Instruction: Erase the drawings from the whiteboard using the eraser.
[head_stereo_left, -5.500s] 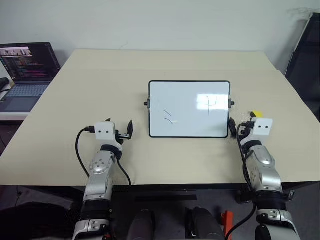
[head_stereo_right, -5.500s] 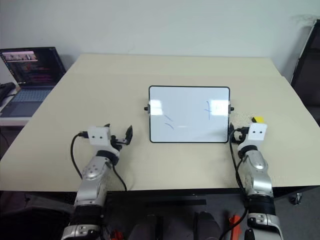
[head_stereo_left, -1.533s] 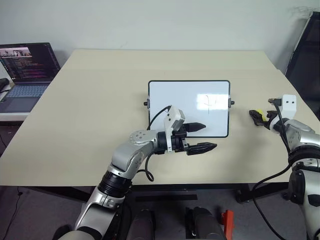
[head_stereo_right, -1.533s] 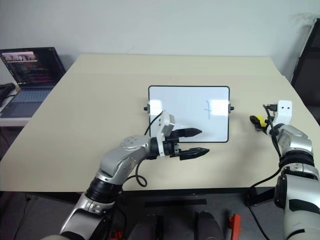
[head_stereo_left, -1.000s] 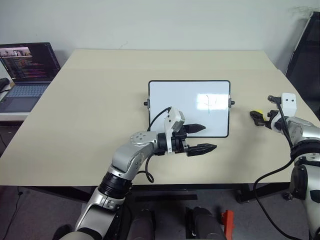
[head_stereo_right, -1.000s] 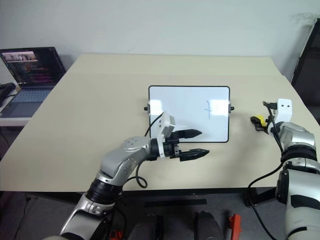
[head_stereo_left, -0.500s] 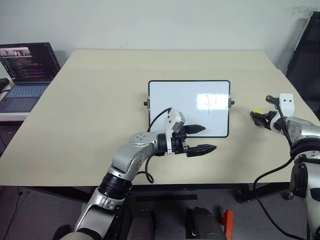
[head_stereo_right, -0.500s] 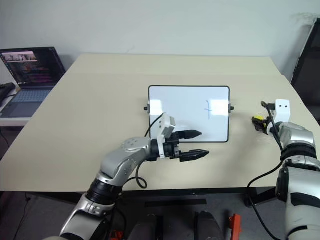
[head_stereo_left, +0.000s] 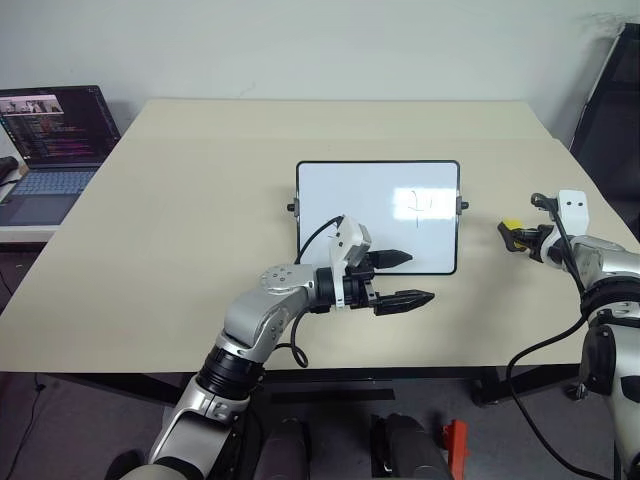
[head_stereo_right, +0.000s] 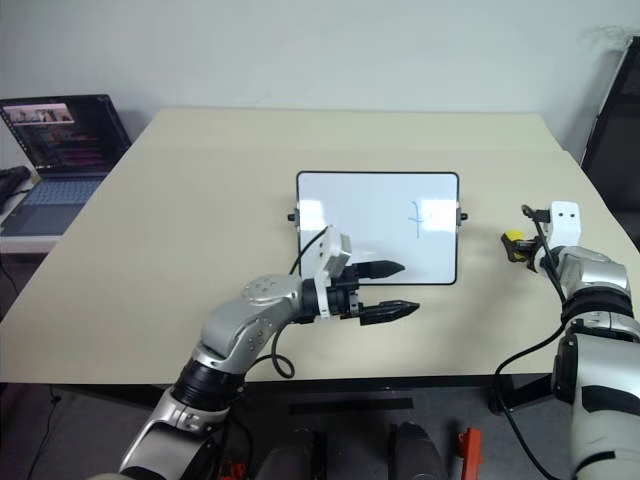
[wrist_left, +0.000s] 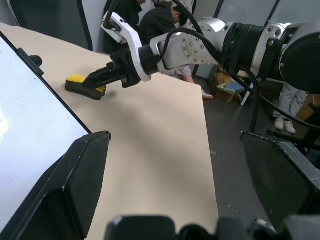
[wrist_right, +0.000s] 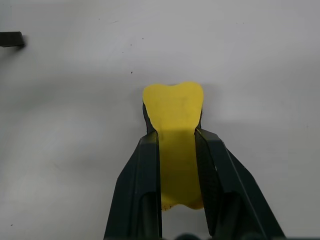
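Beige table (head_stereo_left: 200, 200) against a plain white wall, open laptop (head_stereo_left: 50, 140) on a lower surface off the table's left edge.

Whiteboard (head_stereo_left: 378, 190) stands mid-table, black frame, small knobs on both short sides. Drawings (head_stereo_left: 420, 205): cross-like figure visible on the board's right half; glare sits over that spot, so I can't read its exact shape. Left half of the board near the arm is partly covered by the left gripper.

Left gripper (head_stereo_left: 400, 278) hangs level over the board's near edge, pointing toward the robot's right, fingers well apart, nothing between them. One finger is over the board's lower white area, the other over the table just in front of the frame.

Right gripper (wrist_right: 177, 145) is at the table's right side, well apart from the board. Its two fingers are clamped on the eraser (wrist_right: 173, 112), one on each long side, with the yellow front end sticking out past the tips. Left wrist view shows the eraser resting on the tabletop.

People stand in the background beyond the table in the left wrist view.
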